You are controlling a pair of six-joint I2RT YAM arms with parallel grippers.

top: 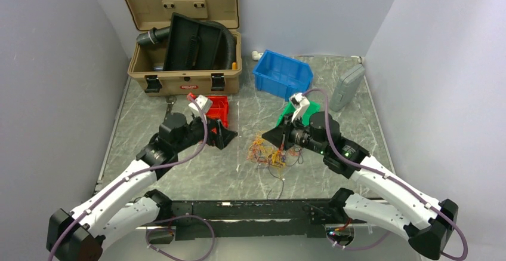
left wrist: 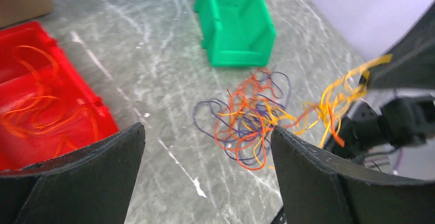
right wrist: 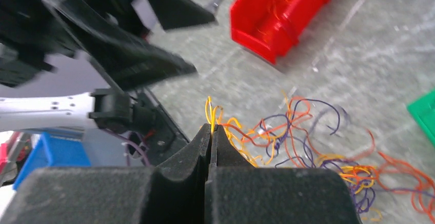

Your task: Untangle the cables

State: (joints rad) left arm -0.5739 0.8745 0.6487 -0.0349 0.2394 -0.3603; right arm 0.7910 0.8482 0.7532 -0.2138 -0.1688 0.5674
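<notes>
Yellow strands [right wrist: 209,111] pinched by the right gripper [right wrist: 211,129], left gripper [left wrist: 206,129] wide open beside the knot

So the cables [top: 267,150] sit mid-table, a bit toward the near edge, right between the two arms. The right gripper's fingers are squeezed tight on a few yellow strands poking up out of the tips. The left gripper's fingers are spread wide with nothing in them, just on the left-edge side of the pile. If it were me, I'd lift the yellow ones slowly toward the right edge and have the left gripper pin the orange and purple loops [left wrist: 241,126] so the whole clump doesn't tag along. Red bin [top: 218,108] toward the far edge has orange wires in it.
</notes>
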